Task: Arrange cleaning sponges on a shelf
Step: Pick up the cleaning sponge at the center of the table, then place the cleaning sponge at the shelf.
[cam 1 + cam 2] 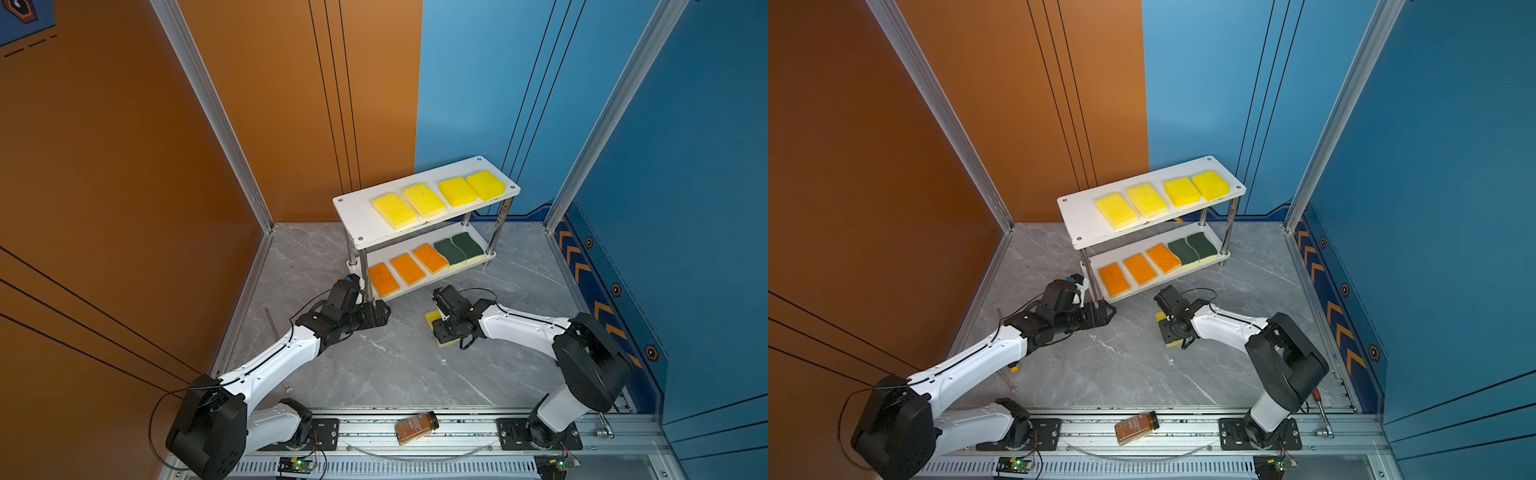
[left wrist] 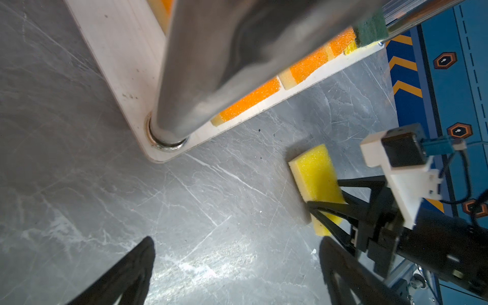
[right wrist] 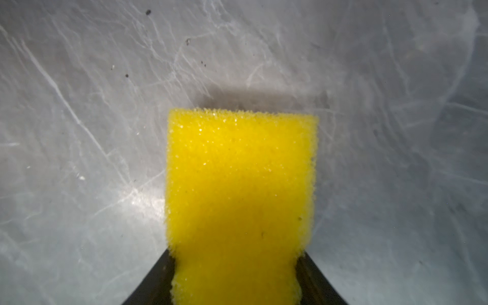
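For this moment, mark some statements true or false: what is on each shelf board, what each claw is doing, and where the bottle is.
1. The top board holds four yellow sponges. True.
2. The lower board holds five orange sponges. False: it holds three orange sponges and two green-topped sponges.
3. The right claw pinches a fifth yellow sponge on the tabletop. True.
4. The left claw grips a sponge. False: it is open and empty, near a shelf leg.
5. The brown bottle stands on the shelf. False: it lies on its side on the front rail.
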`<act>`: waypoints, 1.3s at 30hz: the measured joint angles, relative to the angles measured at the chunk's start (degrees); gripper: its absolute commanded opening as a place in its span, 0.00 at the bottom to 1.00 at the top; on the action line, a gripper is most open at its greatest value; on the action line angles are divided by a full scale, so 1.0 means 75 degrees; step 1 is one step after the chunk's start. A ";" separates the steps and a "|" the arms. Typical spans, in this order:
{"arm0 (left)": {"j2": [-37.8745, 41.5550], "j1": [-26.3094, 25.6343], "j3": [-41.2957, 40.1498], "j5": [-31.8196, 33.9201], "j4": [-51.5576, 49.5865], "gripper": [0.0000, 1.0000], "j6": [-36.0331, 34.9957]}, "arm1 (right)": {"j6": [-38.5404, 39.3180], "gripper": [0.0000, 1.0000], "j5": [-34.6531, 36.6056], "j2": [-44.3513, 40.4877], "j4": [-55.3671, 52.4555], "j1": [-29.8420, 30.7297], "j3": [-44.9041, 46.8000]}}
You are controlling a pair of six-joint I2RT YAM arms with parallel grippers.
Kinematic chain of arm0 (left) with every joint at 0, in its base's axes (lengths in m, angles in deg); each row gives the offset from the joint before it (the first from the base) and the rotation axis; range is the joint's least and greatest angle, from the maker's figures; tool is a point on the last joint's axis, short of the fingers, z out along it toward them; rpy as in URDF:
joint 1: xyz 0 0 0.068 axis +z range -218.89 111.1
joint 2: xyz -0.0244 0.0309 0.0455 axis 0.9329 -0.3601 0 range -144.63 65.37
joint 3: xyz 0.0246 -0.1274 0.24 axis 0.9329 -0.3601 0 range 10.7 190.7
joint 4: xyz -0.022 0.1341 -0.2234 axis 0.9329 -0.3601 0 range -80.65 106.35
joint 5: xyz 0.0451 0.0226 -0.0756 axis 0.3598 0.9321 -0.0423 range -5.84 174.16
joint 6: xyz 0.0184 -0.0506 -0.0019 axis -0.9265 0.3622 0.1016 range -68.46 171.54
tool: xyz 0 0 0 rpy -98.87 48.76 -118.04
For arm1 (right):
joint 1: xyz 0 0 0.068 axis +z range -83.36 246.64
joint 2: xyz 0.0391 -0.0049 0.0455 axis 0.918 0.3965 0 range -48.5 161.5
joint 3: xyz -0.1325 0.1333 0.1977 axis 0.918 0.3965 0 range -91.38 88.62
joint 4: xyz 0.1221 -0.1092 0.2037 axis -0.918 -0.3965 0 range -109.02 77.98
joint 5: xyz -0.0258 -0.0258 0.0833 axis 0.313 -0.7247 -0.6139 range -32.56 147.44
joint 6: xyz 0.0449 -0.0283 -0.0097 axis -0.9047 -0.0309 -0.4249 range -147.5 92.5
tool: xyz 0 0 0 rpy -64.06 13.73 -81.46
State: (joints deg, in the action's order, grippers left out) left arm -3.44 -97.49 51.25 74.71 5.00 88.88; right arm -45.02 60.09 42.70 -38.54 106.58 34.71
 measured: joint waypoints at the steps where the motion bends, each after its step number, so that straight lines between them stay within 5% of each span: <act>1: -0.0009 0.0000 0.0000 0.0000 -0.0003 0.98 0.0000 | 0.0052 0.55 -0.0020 -0.0119 -0.0189 -0.0047 -0.0125; 21: -0.0143 0.0003 0.0000 -0.0020 0.0213 0.98 -0.0006 | 0.1169 0.54 -0.0484 -0.2020 -0.3483 -0.0160 -0.5097; 39: 0.0023 -0.0052 0.0003 0.0082 -0.0038 0.98 -0.0017 | 0.1399 0.51 -0.0595 -0.0659 -0.3657 0.0822 -0.7801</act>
State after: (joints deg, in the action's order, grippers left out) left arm -3.27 -97.89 51.27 75.32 4.71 88.75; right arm -34.53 55.63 37.76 -65.97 112.75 -23.80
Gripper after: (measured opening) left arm 0.978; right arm 0.518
